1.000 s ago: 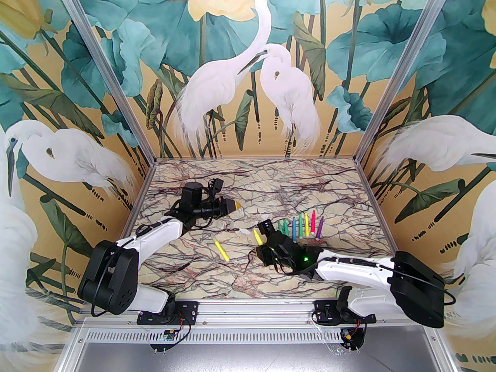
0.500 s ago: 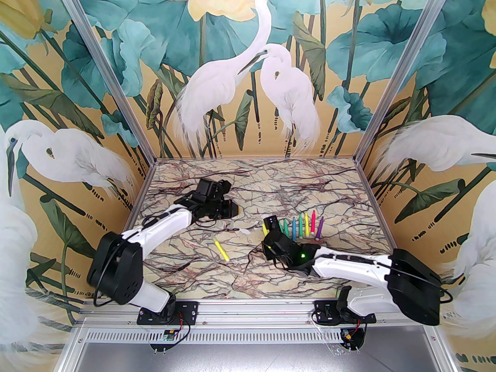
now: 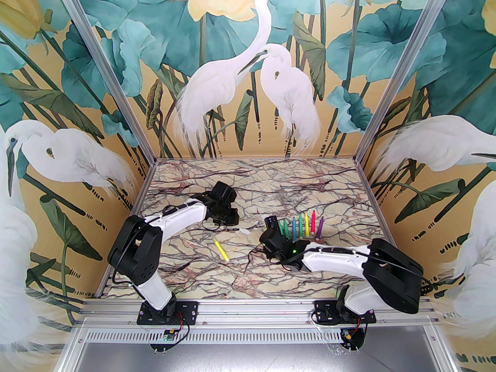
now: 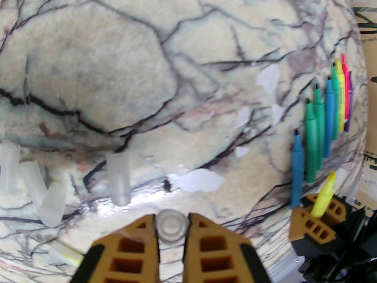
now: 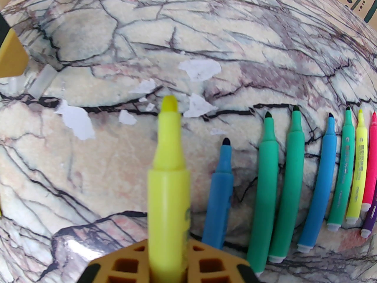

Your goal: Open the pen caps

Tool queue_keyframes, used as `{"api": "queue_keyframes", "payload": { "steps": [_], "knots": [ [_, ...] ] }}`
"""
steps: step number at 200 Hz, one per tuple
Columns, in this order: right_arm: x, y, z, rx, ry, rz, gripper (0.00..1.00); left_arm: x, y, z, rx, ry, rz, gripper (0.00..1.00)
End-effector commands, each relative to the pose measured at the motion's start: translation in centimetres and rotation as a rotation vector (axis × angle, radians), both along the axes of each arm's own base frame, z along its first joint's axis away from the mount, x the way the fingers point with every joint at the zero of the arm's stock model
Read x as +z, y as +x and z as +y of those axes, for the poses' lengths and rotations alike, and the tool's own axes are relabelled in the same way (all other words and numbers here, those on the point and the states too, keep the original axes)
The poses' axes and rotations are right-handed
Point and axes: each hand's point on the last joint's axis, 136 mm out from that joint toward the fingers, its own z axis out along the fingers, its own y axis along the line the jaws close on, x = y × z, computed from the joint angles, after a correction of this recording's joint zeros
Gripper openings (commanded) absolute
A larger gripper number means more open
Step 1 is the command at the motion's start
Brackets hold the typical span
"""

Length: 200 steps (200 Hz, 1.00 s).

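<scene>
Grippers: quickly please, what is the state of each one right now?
The left gripper is shut on a cap.
The right gripper is shut on a yellow pen.

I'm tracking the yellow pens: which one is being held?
The bare-tipped yellow pen in the right gripper; the row's yellow pen and the lone yellow pen lie on the table.

Marbled table (image 3: 271,184), pens (image 5: 266,187), loose pen caps (image 4: 119,175)

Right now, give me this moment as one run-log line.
left gripper: shut on pen cap | right gripper: shut on yellow pen, tip bare | row of pens: uncapped, lying on table | loose caps: on table
</scene>
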Motion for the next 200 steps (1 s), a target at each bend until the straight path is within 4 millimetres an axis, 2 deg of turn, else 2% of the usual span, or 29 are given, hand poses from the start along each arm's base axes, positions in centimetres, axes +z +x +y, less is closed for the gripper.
{"api": "queue_keyframes", "payload": {
  "steps": [1,83,200],
  "knots": [
    [0.6,0.8,0.9,-0.018,0.029,-0.015,0.08,-0.7,0.3,0.3,-0.013,0.064,0.004,0.0],
    [-0.6,1.0,0.7,-0.026,-0.011,0.006,0.12,-2.4,0.5,-0.3,-0.029,0.092,0.034,0.01],
    [-1.8,1.0,0.4,-0.04,-0.064,0.032,0.24,-3.2,0.6,-0.5,-0.035,0.119,0.051,0.15]
  ]
}}
